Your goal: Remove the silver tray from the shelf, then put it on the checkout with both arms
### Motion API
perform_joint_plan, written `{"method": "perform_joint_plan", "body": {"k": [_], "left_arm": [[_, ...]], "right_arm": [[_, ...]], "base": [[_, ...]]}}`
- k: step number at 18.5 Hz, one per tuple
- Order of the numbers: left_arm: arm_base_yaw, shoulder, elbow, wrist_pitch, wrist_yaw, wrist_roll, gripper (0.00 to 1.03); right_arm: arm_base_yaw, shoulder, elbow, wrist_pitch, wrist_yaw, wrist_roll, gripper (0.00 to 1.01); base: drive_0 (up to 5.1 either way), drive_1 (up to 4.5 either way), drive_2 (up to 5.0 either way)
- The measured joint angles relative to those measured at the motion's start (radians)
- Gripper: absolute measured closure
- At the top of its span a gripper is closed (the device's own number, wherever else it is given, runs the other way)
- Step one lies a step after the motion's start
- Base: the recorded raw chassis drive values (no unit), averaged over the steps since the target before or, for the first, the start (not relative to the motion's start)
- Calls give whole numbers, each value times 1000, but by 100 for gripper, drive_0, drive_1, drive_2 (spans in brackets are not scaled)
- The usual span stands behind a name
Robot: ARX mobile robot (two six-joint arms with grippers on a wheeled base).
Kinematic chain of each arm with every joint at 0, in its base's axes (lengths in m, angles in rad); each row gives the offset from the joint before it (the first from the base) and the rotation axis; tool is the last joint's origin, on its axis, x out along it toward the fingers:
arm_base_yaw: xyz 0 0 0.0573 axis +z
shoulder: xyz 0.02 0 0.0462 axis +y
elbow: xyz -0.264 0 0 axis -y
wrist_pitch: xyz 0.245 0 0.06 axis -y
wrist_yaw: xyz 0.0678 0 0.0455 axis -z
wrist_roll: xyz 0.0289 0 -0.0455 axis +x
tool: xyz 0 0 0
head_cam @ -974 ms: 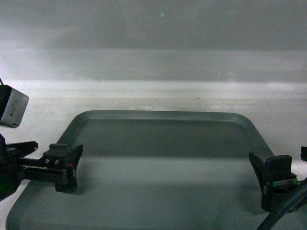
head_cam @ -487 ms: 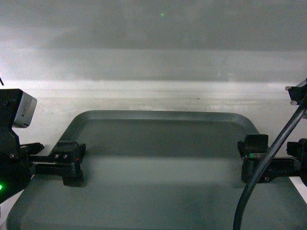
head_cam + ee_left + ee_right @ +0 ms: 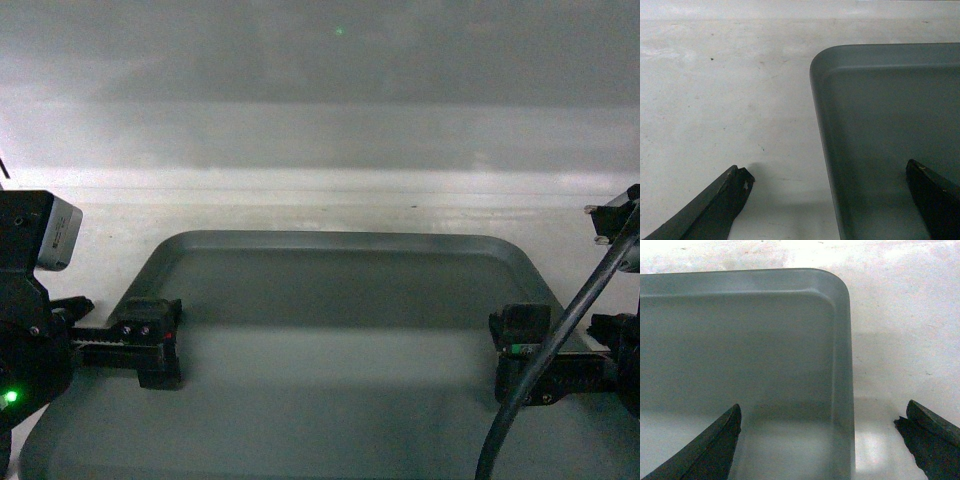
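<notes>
The silver tray (image 3: 340, 330) lies flat on a white surface (image 3: 300, 212); I cannot tell whether this is the shelf or the checkout. My left gripper (image 3: 115, 338) is open and straddles the tray's left rim. In the left wrist view, the left gripper (image 3: 827, 172) has one finger over the tray (image 3: 890, 110) and the other over the white surface (image 3: 715, 90). My right gripper (image 3: 565, 352) is open across the right rim in the same way. The right wrist view shows the right gripper (image 3: 820, 414) with the tray's (image 3: 740, 340) rim between its spread fingers. Neither gripper touches the rim.
A pale wall with a low ledge (image 3: 320, 185) runs behind the tray. The right arm's thick black cable (image 3: 545, 360) slants across the tray's right side. White surface (image 3: 900, 315) shows beside both short ends of the tray.
Both grippers have shifted inward over the tray's side rims, the right one more, and both wrists have come further into the head view. The tray has not moved.
</notes>
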Motion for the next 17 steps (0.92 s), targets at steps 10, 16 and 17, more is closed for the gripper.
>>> {"method": "perform_joint_plan", "body": {"k": [10,16,17], "left_arm": [[-9,4,-5,11,-6,6,5],[-14,4,-11,21,-10,23,6],[-15,3,-12,23,-9,30,15]], "right_arm": [[-2,2,-16,26,2,12,3],[13,8,-17,49,5,16,25],[18,11,-17,51,5,16,34]], "base": [[0,0,0],[0,0,0],[0,0,0]]}}
